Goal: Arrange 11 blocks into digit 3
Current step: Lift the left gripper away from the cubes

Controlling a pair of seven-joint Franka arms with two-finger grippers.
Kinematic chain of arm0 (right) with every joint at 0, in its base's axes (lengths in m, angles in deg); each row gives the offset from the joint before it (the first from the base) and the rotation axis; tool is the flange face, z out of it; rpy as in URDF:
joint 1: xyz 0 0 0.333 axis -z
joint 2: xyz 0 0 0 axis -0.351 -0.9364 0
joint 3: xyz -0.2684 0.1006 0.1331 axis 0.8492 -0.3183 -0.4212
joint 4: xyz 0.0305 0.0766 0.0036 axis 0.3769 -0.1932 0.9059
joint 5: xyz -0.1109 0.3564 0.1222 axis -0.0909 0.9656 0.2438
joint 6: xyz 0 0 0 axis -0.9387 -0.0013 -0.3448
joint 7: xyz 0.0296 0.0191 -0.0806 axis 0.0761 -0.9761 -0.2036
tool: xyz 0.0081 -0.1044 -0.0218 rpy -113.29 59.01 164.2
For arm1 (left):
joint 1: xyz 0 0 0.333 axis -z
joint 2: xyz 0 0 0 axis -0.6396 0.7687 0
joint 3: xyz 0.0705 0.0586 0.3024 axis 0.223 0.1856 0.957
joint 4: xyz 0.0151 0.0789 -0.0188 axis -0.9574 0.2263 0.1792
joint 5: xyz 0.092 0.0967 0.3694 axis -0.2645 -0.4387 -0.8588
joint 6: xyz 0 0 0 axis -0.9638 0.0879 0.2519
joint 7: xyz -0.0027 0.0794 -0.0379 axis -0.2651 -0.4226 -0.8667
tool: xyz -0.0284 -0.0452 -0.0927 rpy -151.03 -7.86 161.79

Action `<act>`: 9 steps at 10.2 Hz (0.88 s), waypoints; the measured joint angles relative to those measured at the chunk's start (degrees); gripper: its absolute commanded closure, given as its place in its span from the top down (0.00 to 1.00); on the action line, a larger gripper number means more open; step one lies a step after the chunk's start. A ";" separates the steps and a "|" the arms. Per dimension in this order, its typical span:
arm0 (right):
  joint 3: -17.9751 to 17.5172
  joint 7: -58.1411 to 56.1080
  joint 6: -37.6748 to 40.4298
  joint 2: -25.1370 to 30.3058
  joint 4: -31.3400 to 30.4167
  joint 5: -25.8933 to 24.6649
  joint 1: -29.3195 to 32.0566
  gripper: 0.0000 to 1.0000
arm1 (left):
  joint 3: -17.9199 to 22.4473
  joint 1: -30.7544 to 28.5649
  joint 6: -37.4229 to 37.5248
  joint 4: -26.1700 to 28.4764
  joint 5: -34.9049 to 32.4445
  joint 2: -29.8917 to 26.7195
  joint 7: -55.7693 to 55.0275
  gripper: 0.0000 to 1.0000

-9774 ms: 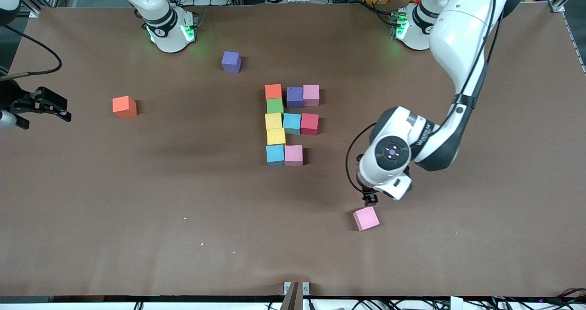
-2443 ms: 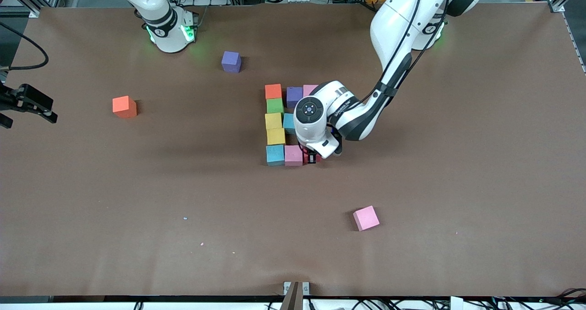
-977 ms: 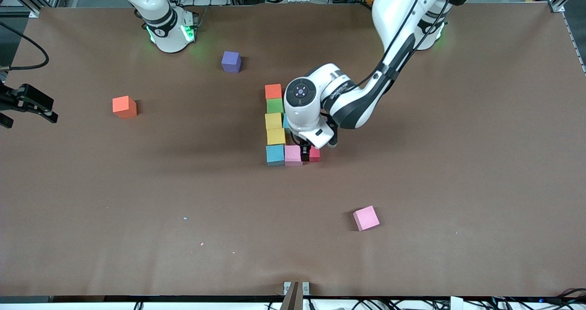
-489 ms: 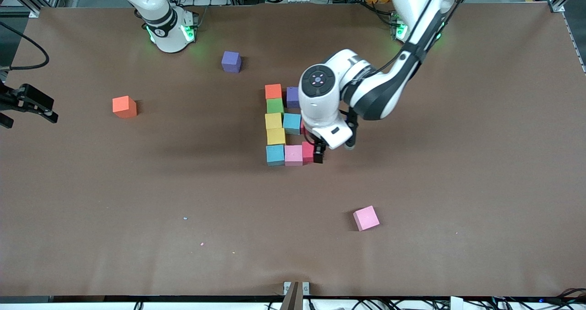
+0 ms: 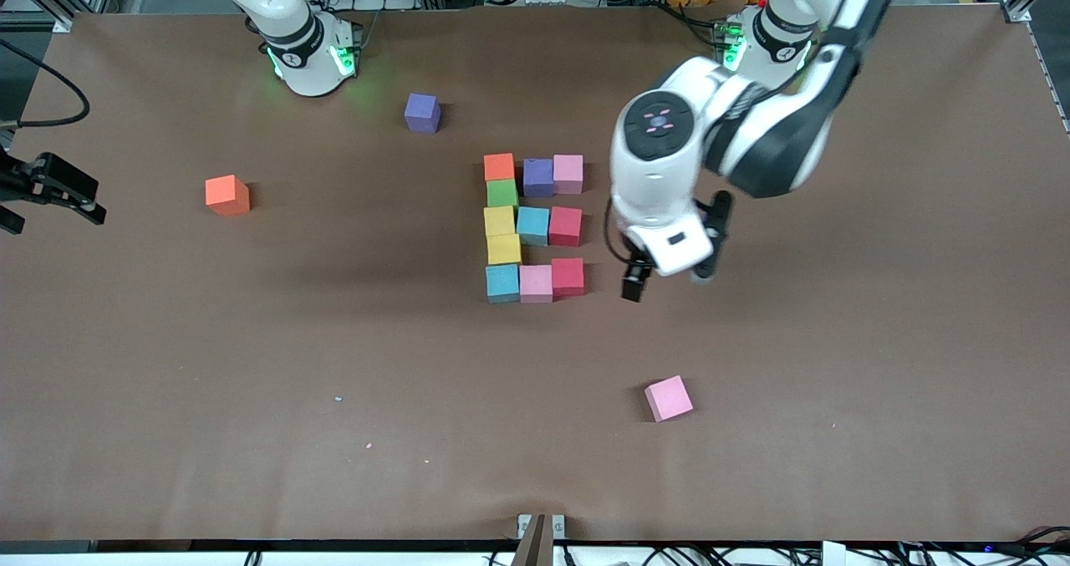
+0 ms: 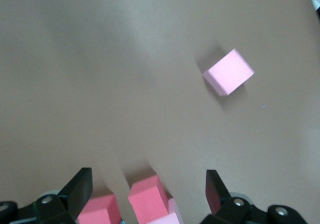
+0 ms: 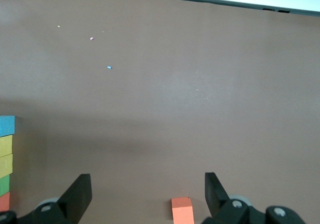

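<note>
A: Any writing to read?

B: There is lettering on the left arm's forearm, too small to make out.

A: Where is the figure?

B: Mid-worktop [image 5: 836, 340], eleven cubes touching. The column runs orange cube [image 5: 499, 166], green cube [image 5: 502, 193], two yellow cubes [image 5: 500, 221], then a light blue cube [image 5: 502, 283] nearest the front camera. The purple cube [image 5: 538, 176] and a pink cube [image 5: 568, 173] make the row by the orange; another light blue cube [image 5: 532, 225] and a red cube [image 5: 565, 226] the middle row; a pink cube and the second red cube [image 5: 568, 277] the row nearest the camera.

A: And the left hand [image 5: 633, 286]?

B: In the air, fingers spread, holding nothing, over bare worktop beside that second red cube, toward the left arm's end.

A: The right hand [image 5: 50, 190]?

B: Waiting at the right arm's end, fingers spread, empty.

A: Loose cubes?

B: A stray pink cube [image 5: 668, 398] nearer the camera than the figure, a stray orange cube [image 5: 227, 195] toward the right arm's end, and a stray purple cube [image 5: 422, 113] near the right arm's base.
</note>
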 measured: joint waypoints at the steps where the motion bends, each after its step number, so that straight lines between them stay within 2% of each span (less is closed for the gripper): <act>1: -0.01 0.02 0.00 0.00 0.01 0.01 0.00 1.00 | 0.02 -1.62 1.24 0.00 0.00 -1.26 5.16 1.00; 6: -0.01 0.10 0.02 0.00 0.05 0.02 0.00 1.00 | 0.03 -8.41 5.57 -0.03 0.01 -5.96 29.30 1.00; 9: 0.00 0.11 0.02 0.01 0.14 0.02 0.00 1.00 | 0.04 -12.10 6.08 -0.05 0.04 -8.48 39.60 1.00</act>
